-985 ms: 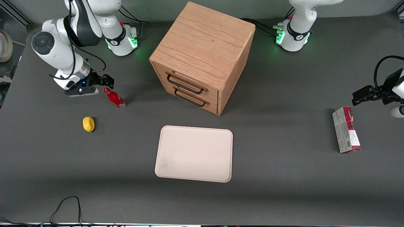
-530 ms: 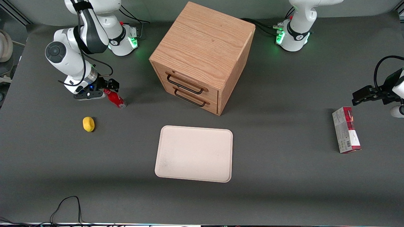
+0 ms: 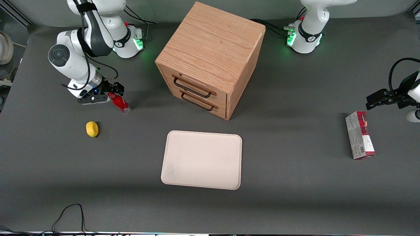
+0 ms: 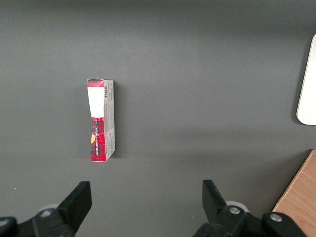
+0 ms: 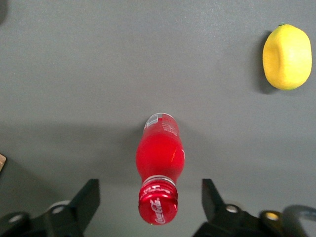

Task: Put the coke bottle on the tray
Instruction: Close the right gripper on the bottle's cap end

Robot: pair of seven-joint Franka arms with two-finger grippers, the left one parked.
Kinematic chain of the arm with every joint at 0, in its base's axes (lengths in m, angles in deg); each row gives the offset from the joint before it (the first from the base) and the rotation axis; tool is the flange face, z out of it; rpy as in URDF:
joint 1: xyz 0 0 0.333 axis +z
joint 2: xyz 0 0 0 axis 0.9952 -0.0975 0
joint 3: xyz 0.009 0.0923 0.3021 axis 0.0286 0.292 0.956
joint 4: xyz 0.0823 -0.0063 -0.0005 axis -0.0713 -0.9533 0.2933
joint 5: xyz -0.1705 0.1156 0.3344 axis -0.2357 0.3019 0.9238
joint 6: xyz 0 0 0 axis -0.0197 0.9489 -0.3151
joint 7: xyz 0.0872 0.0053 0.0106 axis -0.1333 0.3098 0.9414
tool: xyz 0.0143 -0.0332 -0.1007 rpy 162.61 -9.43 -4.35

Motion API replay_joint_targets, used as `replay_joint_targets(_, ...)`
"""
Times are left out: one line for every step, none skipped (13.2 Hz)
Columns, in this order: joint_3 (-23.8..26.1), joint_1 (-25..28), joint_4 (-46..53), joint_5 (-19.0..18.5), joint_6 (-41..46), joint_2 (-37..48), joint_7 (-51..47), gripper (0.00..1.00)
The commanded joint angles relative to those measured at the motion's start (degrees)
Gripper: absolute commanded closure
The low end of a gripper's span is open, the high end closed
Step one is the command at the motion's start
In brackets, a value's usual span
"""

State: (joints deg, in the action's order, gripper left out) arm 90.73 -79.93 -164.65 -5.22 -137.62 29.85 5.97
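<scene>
1. The right arm's gripper point(image 5: 148, 207) is spread wide, its two black fingers point(image 5: 88, 200) standing either side of the coke bottle's cap with clear gaps between each finger and the bottle. In the front view the gripper point(image 3: 111, 92) sits low at the bottle's top, toward the working arm's end of the table.
2. The coke bottle point(image 5: 159, 165) stands upright on the dark grey table point(image 3: 295, 183). It is slim and red, with a red cap bearing white lettering and a pale label near its base. In the front view the coke bottle point(image 3: 119, 102) shows just below the gripper, not lifted.
3. A yellow lemon point(image 3: 92, 128) lies on the table near the bottle, closer to the front camera. The wrist view shows the lemon point(image 5: 287, 57) apart from the bottle.
4. A wooden drawer cabinet point(image 3: 210, 59) with two dark handles stands near the middle of the table, well apart from the bottle.
5. The tray point(image 3: 202, 159), pale cream-pink with rounded corners, lies flat in front of the cabinet, nearer the front camera, with nothing on it.
6. A red-and-grey carton point(image 3: 359, 139) lies toward the parked arm's end of the table; the left wrist view shows the carton point(image 4: 101, 120) flat on the surface.
</scene>
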Motion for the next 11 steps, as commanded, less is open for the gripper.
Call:
replay_joint_targets(-0.4, 0.4, -0.5, -0.1, -1.1, 0.0, -0.1, 1.0)
replay_joint_targets(-0.4, 0.4, -0.5, -0.1, -1.1, -0.1, -0.1, 1.0)
replay_joint_targets(-0.4, 0.4, -0.5, -0.1, -1.1, -0.1, -0.1, 1.0)
replay_joint_targets(-0.4, 0.4, -0.5, -0.1, -1.0, -0.1, -0.1, 1.0)
replay_joint_targets(-0.4, 0.4, -0.5, -0.1, -0.9, -0.1, -0.1, 1.0)
replay_joint_targets(-0.4, 0.4, -0.4, -0.1, -0.7, -0.1, 0.0, 1.0)
replay_joint_targets(-0.4, 0.4, -0.2, -0.1, -0.5, 0.0, -0.1, 1.0)
replay_joint_targets(-0.5, 0.4, 0.4, -0.1, 0.2, 0.4, -0.1, 1.0)
replay_joint_targets(-0.5, 0.4, 2.1, -0.2, 2.6, 0.7, -0.1, 1.0)
replay_joint_targets(-0.5, 0.4, 4.7, -0.3, 6.2, 0.9, -0.1, 1.0)
replay_joint_targets(-0.5, 0.3, 8.2, -0.4, 10.5, 0.9, -0.1, 1.0)
